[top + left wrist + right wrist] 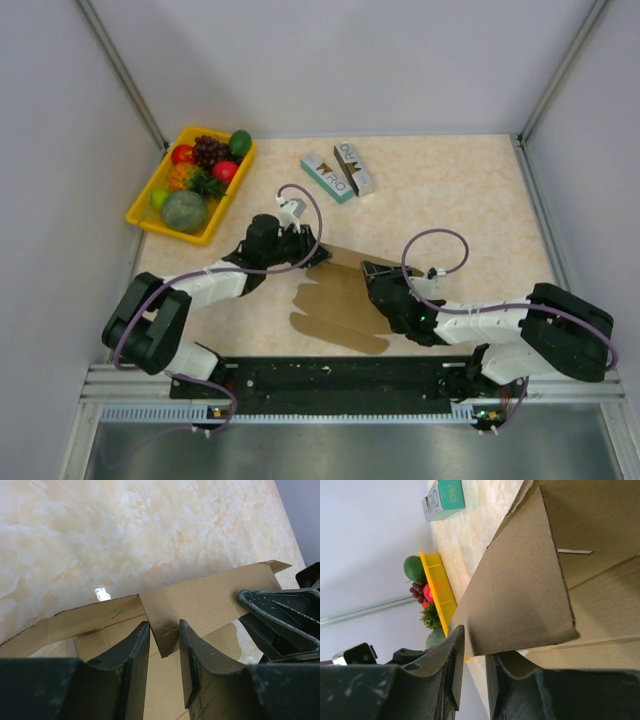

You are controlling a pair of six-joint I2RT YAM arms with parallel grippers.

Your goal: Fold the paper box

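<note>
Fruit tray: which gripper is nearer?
Left. The left gripper sits just right of and below the fruit tray, at the paper box; the right gripper is farther right, across the box.

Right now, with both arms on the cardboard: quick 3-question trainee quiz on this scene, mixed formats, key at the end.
1. True or false: the yellow plastic fruit tray sits at the table's far left, apart from the flat brown cardboard paper box.
2. Multiple choice: what is between the left gripper's fingers? A) a raised cardboard flap B) the teal printed box C) nothing
3. Fill in: in the right wrist view, the right gripper fingers stand on either side of a folded-up cardboard ____.

Key:
1. True
2. A
3. Flap. The two small printed boxes lie untouched beyond the sheet.
</note>
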